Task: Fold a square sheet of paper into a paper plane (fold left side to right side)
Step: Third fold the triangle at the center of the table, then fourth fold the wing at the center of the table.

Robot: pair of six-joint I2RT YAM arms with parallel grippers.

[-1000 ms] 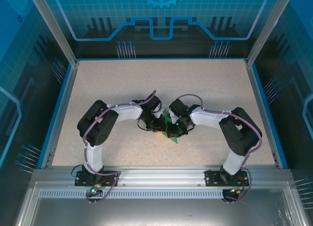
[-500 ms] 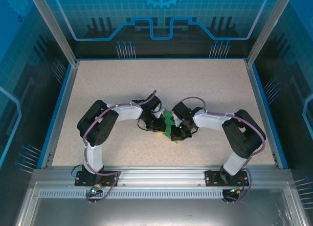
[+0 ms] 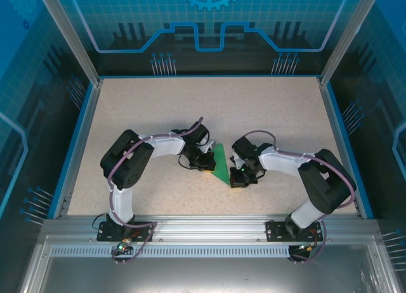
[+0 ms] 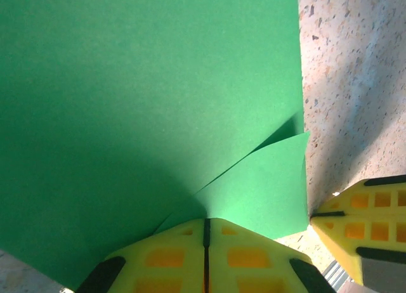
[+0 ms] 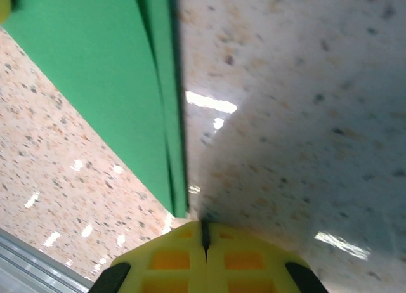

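1. left gripper (image 3: pixel 204 161): jaws closed, pressing on the paper near its left edge.
2. square sheet of paper (image 3: pixel 221 163): green, folded in layers, mid-table (image 3: pixel 273 109), between both grippers.
3. right gripper (image 3: pixel 239 177): jaws closed, empty, just beside the paper's near corner.

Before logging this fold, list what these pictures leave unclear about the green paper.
Top view: the left claw hides the left edge of the bright green folded paper sheet.
Left wrist view: frame edges cut off the sheet's outline.
Right wrist view: blurred; right claw touching the sheet or not, unclear.
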